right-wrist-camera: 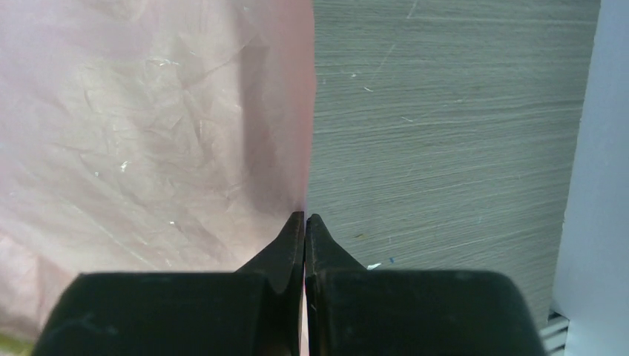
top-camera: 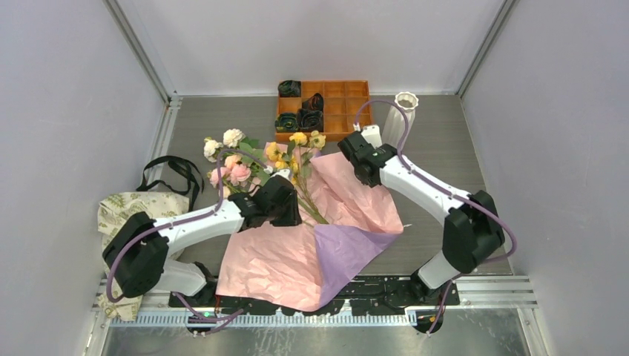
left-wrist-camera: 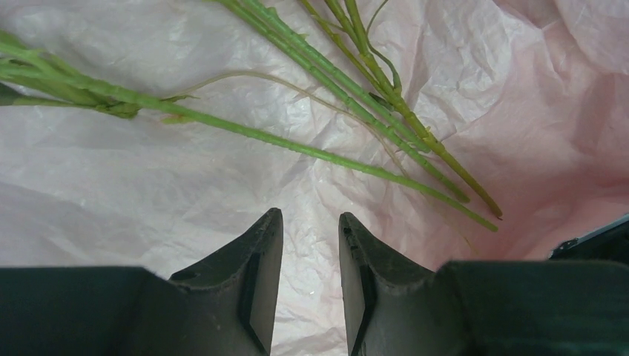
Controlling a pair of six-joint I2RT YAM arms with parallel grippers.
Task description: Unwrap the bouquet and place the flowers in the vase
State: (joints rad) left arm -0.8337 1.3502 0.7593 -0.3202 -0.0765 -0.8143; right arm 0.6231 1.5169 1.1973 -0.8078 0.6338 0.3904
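The bouquet lies unwrapped: its crinkled pink paper (top-camera: pixel 271 259) with a purple part (top-camera: pixel 345 248) is spread open but still partly folded. The flowers (top-camera: pixel 239 172) lie across its upper left, blooms beyond the paper's edge. My left gripper (top-camera: pixel 291 202) hovers over the green stems (left-wrist-camera: pixel 334 81). Its jaws (left-wrist-camera: pixel 311 219) are open, with only paper (left-wrist-camera: pixel 148 200) under the gap. My right gripper (top-camera: pixel 347 147) is shut (right-wrist-camera: pixel 305 216) on the far right edge of the pink paper (right-wrist-camera: pixel 148 133). The white ribbed vase (top-camera: pixel 404 111) stands upright at the back right, just behind the right wrist.
An orange compartment tray (top-camera: pixel 343 104) with dark rolled rosettes (top-camera: pixel 308 117) sits at the back centre. Crumpled beige patterned cloth (top-camera: pixel 130 211) and a black ribbon (top-camera: pixel 174 172) lie at the left. Bare grey table (right-wrist-camera: pixel 445 133) shows right of the paper. Enclosure walls stand on both sides.
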